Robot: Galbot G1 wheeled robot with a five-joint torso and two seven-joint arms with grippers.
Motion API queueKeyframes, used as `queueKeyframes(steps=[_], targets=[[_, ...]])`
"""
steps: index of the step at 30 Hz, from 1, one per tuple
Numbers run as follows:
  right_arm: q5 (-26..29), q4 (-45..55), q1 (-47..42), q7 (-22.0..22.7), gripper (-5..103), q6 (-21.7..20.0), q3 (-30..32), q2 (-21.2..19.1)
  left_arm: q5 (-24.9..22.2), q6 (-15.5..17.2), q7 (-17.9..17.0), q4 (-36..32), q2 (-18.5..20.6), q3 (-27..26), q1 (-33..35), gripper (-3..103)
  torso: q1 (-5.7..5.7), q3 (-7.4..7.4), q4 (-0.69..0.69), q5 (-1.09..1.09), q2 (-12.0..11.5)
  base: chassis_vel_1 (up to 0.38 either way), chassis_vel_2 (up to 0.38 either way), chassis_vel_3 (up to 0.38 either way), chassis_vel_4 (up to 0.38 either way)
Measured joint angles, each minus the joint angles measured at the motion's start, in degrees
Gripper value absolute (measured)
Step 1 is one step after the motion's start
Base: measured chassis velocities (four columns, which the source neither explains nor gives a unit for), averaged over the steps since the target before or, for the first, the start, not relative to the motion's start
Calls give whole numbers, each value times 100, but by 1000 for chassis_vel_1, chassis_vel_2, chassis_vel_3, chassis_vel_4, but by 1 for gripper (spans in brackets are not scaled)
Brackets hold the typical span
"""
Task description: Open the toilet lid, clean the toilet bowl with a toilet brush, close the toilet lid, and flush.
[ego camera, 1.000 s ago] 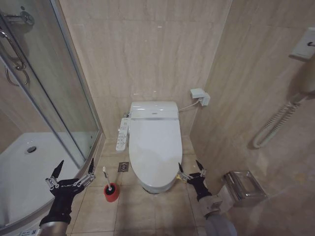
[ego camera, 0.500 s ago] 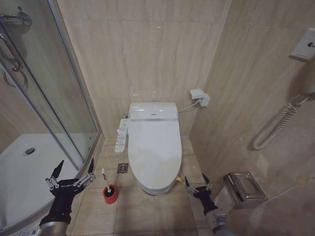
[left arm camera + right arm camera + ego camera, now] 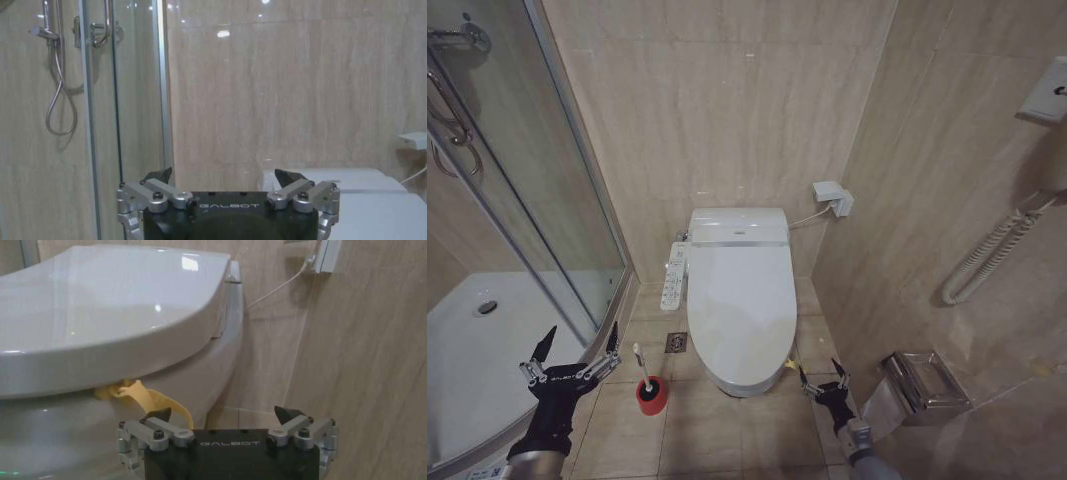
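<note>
The white toilet lid (image 3: 740, 300) lies shut over the toilet bowl (image 3: 743, 382), whose control panel (image 3: 674, 275) sticks out on the left side. A yellow strap (image 3: 143, 396) hangs from the lid's front edge (image 3: 100, 320). My right gripper (image 3: 823, 376) hovers open low beside the front right of the bowl, close to the strap (image 3: 788, 366); in its wrist view its fingers (image 3: 223, 416) are spread just below the strap. The toilet brush (image 3: 643, 365) stands in its red holder (image 3: 651, 394) on the floor left of the bowl. My left gripper (image 3: 575, 349) waits open, left of the brush.
A glass shower enclosure (image 3: 547, 200) with a white tray (image 3: 477, 350) fills the left. A shower hose (image 3: 59, 85) hangs behind the glass. The tiled right wall carries a coiled cord (image 3: 987, 255), a metal paper holder (image 3: 922, 380) and a wall socket (image 3: 832, 196). A floor drain (image 3: 677, 341) lies beside the bowl.
My right gripper has dropped lower and pulled back toward me beside the bowl's front right. The camera has shifted slightly. The left arm has stayed put.
</note>
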Motion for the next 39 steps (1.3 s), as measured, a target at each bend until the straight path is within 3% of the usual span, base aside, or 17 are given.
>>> queueKeyframes(steps=[28, 29, 36, 37, 39], targets=[[-124, -551, 398, 3, 97, 185, -13, 27, 0, 0, 0, -1, 0, 0, 0, 100, 0, 0, 0, 0, 0, 0, 0, 0, 0], [-120, -550, 387, 0, 71, 196, -13, 27, 0, 0, 0, 0, 0, 0, 0, 100, 0, 0, 0, 0, 0, 0, 0, 0, 0], [-12, -468, 298, -29, 71, 221, -16, 17, 0, 0, 0, 0, 0, 0, 0, 100, 0, 0, 0, 0, 0, 0, 0, 0, 0], [18, -453, 291, -31, 43, 218, -17, 14, 0, 0, 0, 0, 0, 0, 0, 100, 0, 0, 0, 0, 0, 0, 0, 0, 0], [37, -443, 289, -36, 43, 218, -18, 12, 0, 0, 0, 0, 0, 0, 0, 100, 0, 0, 0, 1, 0, 0, 0, 0, 0]])
